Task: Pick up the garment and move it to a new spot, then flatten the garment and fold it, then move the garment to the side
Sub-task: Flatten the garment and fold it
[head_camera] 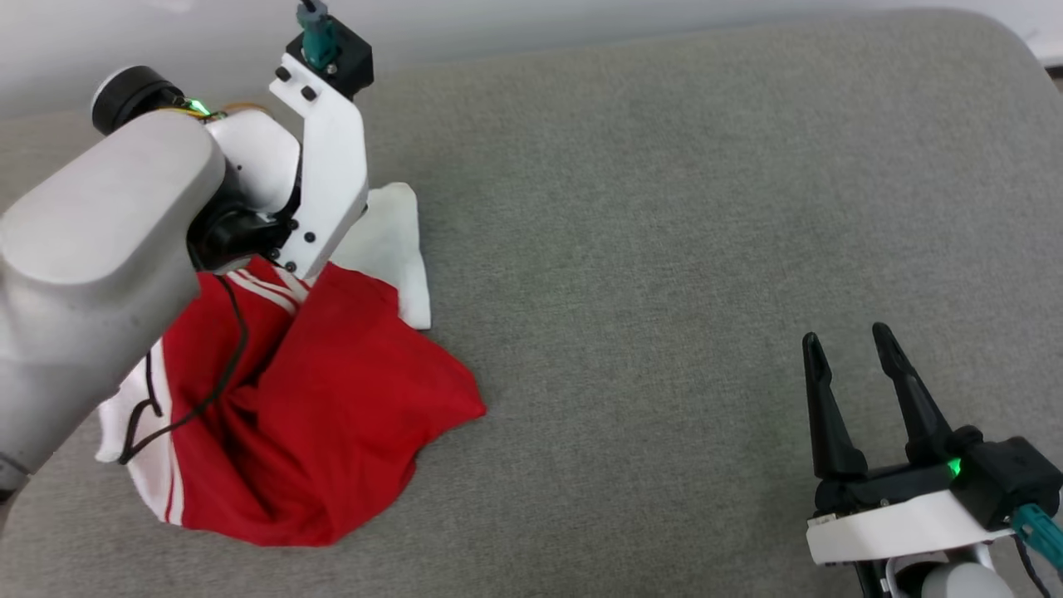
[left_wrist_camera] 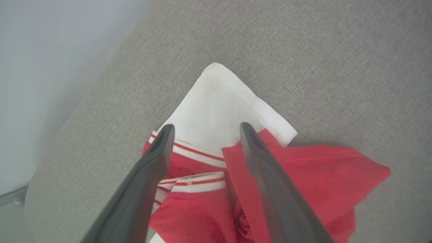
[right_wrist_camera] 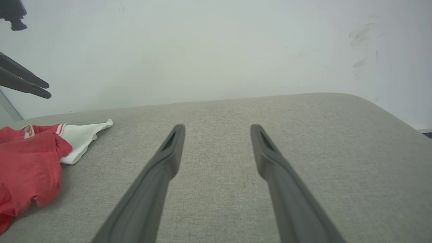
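The red shirt (head_camera: pixel 349 399) lies right under the wide-open, empty left claw (left_wrist_camera: pixel 206 130), far from the open right claw (head_camera: pixel 845 336).

no legible txt on garment (head_camera: pixel 349 390), none elsewhere

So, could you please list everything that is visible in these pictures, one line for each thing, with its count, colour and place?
garment: one, red with white sleeves and red-white striped trim, crumpled in a heap on the left part of the padded surface.
padded surface: one, grey fabric, under everything.
wall: one, pale, behind the padded surface.
left forearm: one, pale grey, over the garment's left side in the head view.
left pincer: one, dark fingers, open, above the garment's white sleeve, holding nothing.
right pincer: one, dark fingers, open, over bare surface at the lower right, apart from the garment.
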{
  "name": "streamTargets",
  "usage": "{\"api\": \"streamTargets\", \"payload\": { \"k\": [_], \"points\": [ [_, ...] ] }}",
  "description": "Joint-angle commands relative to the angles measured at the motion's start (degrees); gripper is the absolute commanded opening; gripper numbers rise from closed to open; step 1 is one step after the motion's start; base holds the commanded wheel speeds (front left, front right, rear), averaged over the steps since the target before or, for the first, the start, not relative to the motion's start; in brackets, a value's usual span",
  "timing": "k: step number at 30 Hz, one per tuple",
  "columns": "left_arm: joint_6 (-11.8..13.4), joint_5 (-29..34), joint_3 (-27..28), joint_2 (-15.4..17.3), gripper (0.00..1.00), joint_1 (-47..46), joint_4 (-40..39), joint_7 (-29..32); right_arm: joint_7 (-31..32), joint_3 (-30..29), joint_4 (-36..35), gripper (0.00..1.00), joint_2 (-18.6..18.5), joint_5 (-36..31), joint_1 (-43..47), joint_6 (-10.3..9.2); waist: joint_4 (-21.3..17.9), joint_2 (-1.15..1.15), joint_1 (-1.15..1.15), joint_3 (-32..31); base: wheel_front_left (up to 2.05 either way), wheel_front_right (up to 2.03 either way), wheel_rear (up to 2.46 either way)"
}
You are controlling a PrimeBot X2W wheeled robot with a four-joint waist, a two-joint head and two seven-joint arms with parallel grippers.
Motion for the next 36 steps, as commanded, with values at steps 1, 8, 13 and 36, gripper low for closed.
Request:
{"api": "streamTargets", "payload": {
  "k": [1, 8, 13, 36],
  "points": [
    [-0.1, -0.5, -0.2, -0.5, 1.0, -0.9, 0.5, 0.9, -0.1, 0.1, -0.1, 1.0, 0.1, 0.6, -0.9, -0.02, -1.8, 0.0, 0.0, 2.3, 0.0, 0.0, 0.0],
    [-0.7, -0.7, -2.1, -2.4, 1.0, 0.4, 3.5, 7.4, -0.1, 0.5, -0.4, 1.0, 0.1, 1.4, -3.4, -0.02, -4.5, 0.0, 0.0, 7.2, 0.0, 0.0, 0.0],
    [-0.8, 1.6, -3.4, -2.4, 1.0, 3.1, 1.9, 12.7, -0.1, 0.4, -0.1, 1.0, 0.1, 1.9, -4.7, -0.02, -6.0, 0.0, 0.0, 9.3, 0.0, 0.0, 0.0],
    [-0.8, 5.1, -3.3, 1.5, 0.0, 0.7, -12.0, -1.2, -0.1, 0.6, 1.0, 1.0, 0.1, 1.1, -2.7, -0.02, -4.2, 0.0, 0.0, 2.5, 0.0, 0.0, 0.0]
  ]
}}
